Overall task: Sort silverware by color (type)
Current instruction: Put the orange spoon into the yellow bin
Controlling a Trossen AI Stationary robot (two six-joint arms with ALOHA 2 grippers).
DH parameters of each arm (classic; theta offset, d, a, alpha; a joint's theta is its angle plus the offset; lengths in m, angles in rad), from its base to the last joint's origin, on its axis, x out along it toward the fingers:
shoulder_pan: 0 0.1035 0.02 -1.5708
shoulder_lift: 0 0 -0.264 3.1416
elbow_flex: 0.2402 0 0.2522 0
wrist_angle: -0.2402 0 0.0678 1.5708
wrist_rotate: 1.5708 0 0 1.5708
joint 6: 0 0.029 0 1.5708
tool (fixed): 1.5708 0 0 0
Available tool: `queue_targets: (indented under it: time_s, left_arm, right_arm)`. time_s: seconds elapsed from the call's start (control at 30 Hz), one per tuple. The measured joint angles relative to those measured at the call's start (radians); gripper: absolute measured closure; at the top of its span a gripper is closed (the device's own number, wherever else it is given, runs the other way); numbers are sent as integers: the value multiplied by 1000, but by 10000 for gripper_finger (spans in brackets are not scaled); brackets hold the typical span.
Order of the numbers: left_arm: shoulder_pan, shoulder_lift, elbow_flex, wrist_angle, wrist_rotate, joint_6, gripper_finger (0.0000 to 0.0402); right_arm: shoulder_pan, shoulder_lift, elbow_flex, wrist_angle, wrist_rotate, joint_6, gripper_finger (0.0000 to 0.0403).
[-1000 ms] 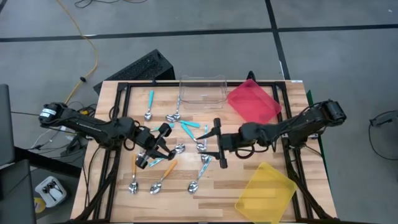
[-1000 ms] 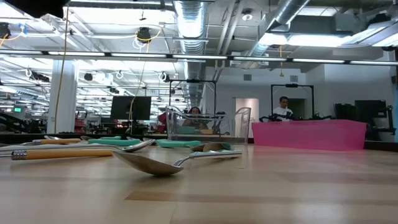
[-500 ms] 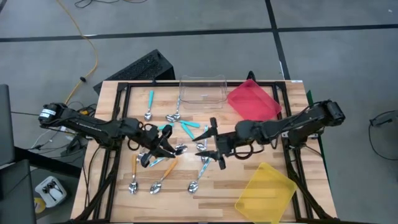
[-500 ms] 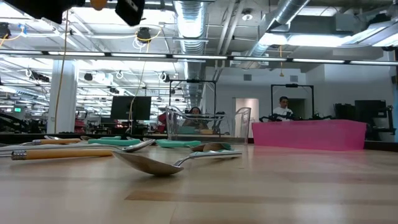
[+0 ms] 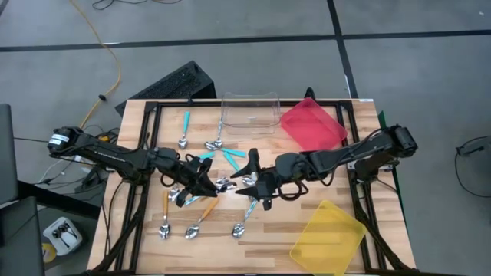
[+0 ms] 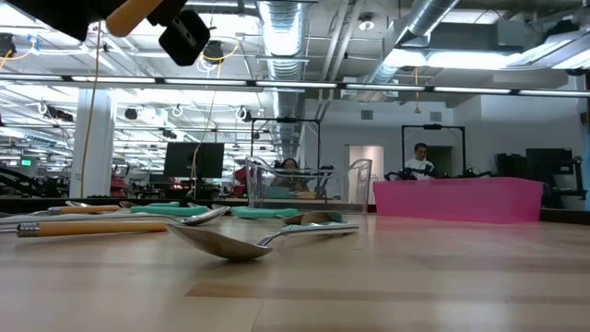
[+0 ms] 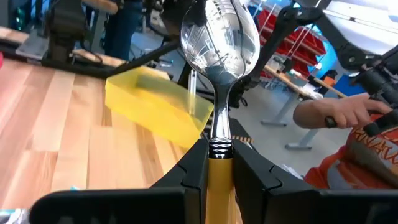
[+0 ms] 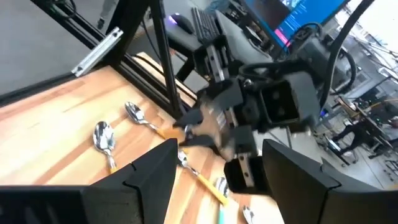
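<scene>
- The left gripper (image 7: 219,180) is clamped on the orange-handled spoon (image 7: 219,68), its dark fingers (image 7: 194,171) pressed to either side of the handle just under the metal neck.
- The spoon's long axis runs straight out from that gripper, bowl leading, handle buried between the jaws.
- In the overhead view the left gripper (image 5: 205,184) sits over the middle of the table (image 5: 276,238), with the right gripper (image 5: 252,182) just beside it and facing it, jaws spread wide and holding nothing.
- The yellow tray (image 5: 328,238) lies beyond the right gripper, on the right arm's side, so the right arm is nearer to it; a handover looks likely, though the wrist view is too smeared to be sure.
- The other spoons (image 5: 192,142) lie scattered on the table around and below both grippers.
</scene>
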Motion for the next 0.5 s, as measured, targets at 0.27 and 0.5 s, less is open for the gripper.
queue_targets:
  time_s: [0.27, 0.5]
  left_arm:
    - [0, 0, 0, -17, -25, -32, 365]
    - [0, 0, 0, -21, -25, -74, 366]
  right_arm:
    - [7, 1, 0, 9, -29, 3, 143]
    - [0, 65, 2, 86, -26, 0, 143]
